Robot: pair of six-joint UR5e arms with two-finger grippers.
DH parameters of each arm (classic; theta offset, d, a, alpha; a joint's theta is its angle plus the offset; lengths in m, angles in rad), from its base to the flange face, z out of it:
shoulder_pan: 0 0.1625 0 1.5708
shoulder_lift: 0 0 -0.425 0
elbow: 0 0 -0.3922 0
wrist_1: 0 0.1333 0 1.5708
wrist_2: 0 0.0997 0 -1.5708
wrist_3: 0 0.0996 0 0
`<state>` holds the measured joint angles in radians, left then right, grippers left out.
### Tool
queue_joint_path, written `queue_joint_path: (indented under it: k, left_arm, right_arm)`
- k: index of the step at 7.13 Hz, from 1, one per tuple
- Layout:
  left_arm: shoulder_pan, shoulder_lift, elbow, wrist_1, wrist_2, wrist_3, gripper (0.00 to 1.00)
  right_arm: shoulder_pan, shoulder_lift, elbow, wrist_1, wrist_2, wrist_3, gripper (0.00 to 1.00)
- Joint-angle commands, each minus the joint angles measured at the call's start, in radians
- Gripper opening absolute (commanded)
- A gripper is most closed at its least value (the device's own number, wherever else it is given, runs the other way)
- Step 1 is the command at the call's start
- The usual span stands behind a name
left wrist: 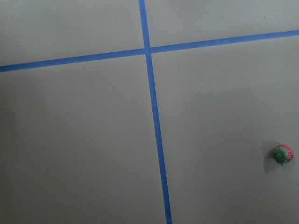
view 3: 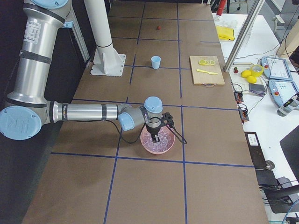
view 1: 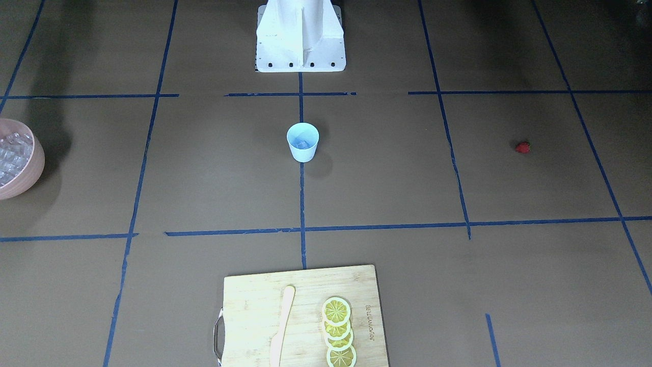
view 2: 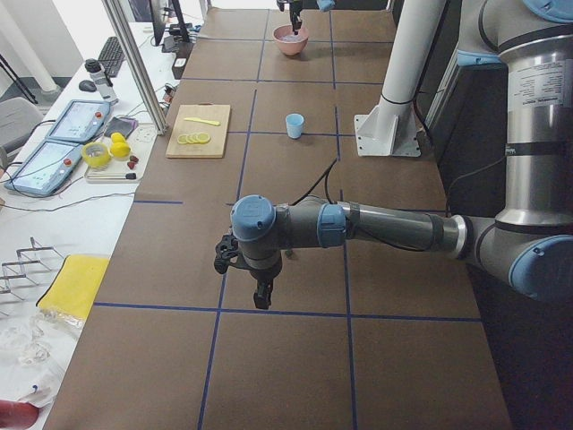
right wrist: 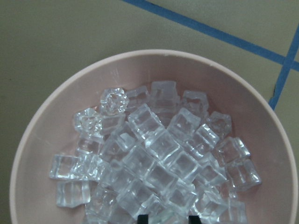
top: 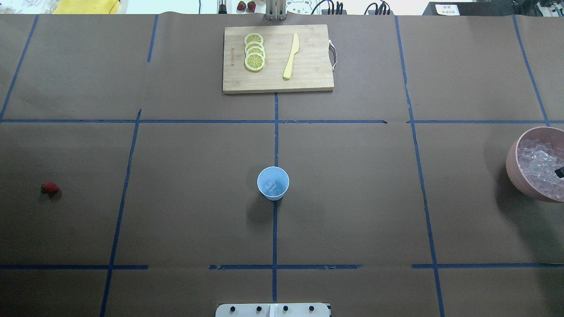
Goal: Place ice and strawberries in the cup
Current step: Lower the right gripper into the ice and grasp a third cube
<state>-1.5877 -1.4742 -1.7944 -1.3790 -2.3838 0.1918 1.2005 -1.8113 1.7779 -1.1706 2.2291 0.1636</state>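
The light blue cup (view 1: 302, 141) stands at the table's middle and holds one ice cube (top: 272, 186). It also shows in the overhead view (top: 273, 183). The strawberry (top: 50, 188) lies alone far to the robot's left and shows in the left wrist view (left wrist: 283, 154). The ice (right wrist: 154, 163) fills the pink bowl (right wrist: 42, 121) at the far right. My right gripper (right wrist: 170, 218) is down in the bowl, its dark tips about one cube apart with a cube between them. My left gripper (view 2: 261, 296) hangs above the table near the strawberry. I cannot tell whether it is open or shut.
A wooden cutting board (top: 308, 75) with several lemon slices (top: 254, 52) and a pale knife (top: 291, 56) lies at the far edge from the robot. The robot's white base (view 1: 300, 35) stands behind the cup. Blue tape lines cross the brown table.
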Motion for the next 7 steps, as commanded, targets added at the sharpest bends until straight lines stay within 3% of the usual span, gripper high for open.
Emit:
queue_joint_path:
  k: [1,2,4,7]
  left_arm:
    - [0.0,0.0,0.0,0.0,0.0,0.0,1.0]
    - [0.0,0.0,0.0,0.0,0.0,0.0,1.0]
    - [0.0,0.0,0.0,0.0,0.0,0.0,1.0]
    - [0.0,0.0,0.0,0.002,0.0,0.0,1.0]
  right_arm:
    - [0.071,0.019,0.05,-0.059,0.038,0.002,0.03]
    - [0.076,0.074,0.131,-0.205,0.04,0.014,0.03]
    - [0.071,0.288,0.181,-0.47,0.038,0.052,0.03]
    - [-0.118,0.524,0.192,-0.524,0.026,0.427,0.03]
